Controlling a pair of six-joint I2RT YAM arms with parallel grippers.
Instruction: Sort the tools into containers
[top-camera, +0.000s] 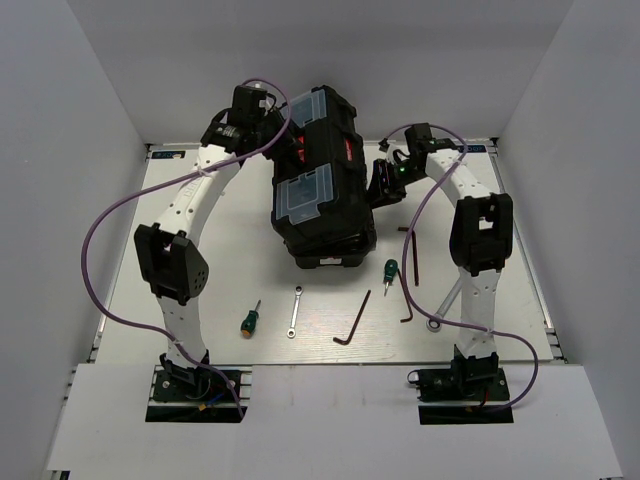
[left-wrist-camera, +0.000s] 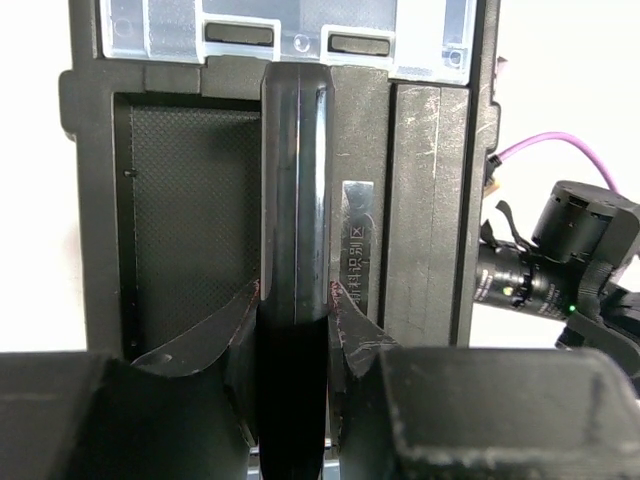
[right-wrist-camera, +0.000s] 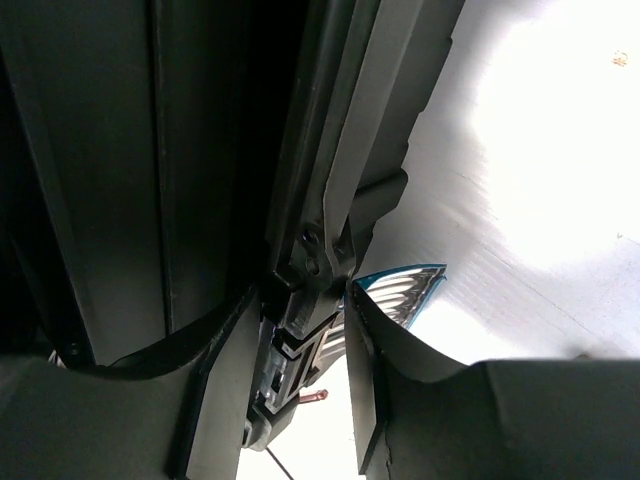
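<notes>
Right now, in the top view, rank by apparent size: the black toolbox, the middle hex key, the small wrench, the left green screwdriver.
1. black toolbox, by far.
2. middle hex key, longest of these tools.
3. small wrench and left green screwdriver: too alike to rank; wrench longer, screwdriver thicker.

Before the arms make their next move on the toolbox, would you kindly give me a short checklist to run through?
1. Left fingers clamped on the carry handle: ok.
2. Right fingers gripping the side latch: cannot tell; they straddle it.
3. Toolbox open for sorting: not ok, lid only partly raised.
4. Screwdriver, wrench and hex key lying free on the table: ok.
</notes>
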